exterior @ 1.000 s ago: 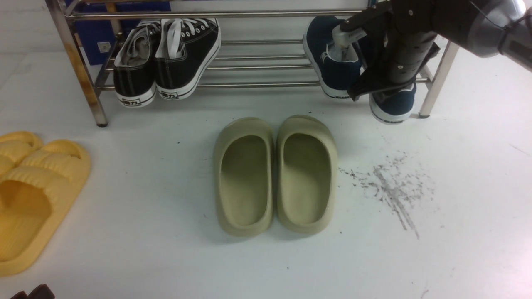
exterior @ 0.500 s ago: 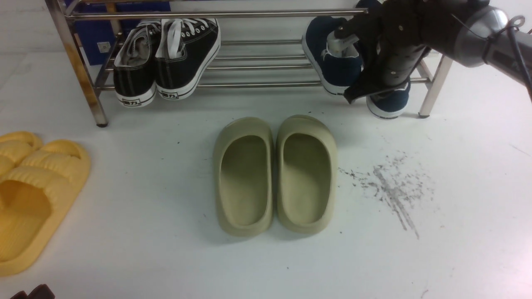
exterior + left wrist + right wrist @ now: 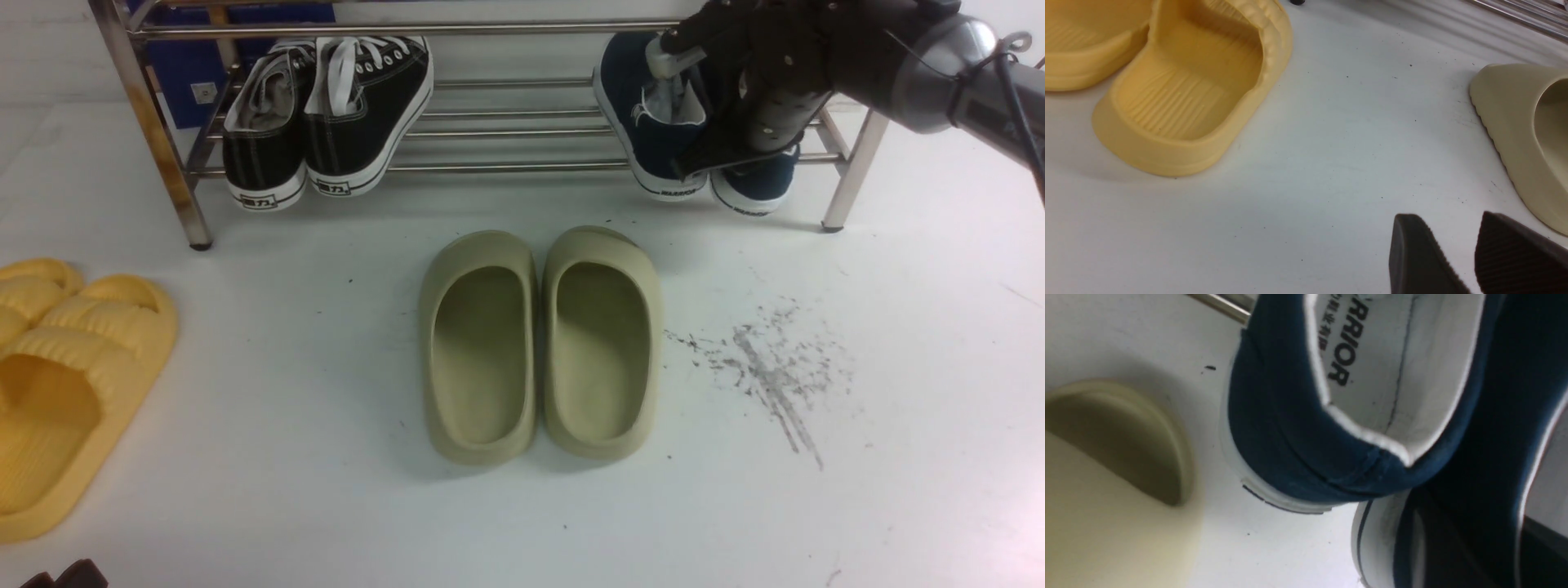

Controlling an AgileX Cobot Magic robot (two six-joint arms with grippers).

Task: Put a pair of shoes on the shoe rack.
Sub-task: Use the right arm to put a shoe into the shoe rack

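Two navy-blue slip-on shoes lie toes-in at the right end of the steel shoe rack (image 3: 506, 167). The left one (image 3: 653, 135) shows its pale insole. The right one (image 3: 763, 186) sits beside it, mostly hidden by my right arm (image 3: 775, 90). In the right wrist view my right gripper (image 3: 1478, 553) straddles that shoe's heel wall (image 3: 1494, 416), one finger outside by the white sole and one inside; how tightly they press is unclear. My left gripper (image 3: 1447, 228) hangs open and empty over the floor.
Black lace-up sneakers (image 3: 326, 114) occupy the rack's left end. Olive-green slides (image 3: 539, 343) lie in front of the rack at the middle, yellow slides (image 3: 65, 367) at the left. Dark scuff marks (image 3: 767, 367) stain the floor at the right.
My right arm has pushed the right navy shoe further back onto the rack, and its heel now lines up with the left one's. The left arm has not moved.
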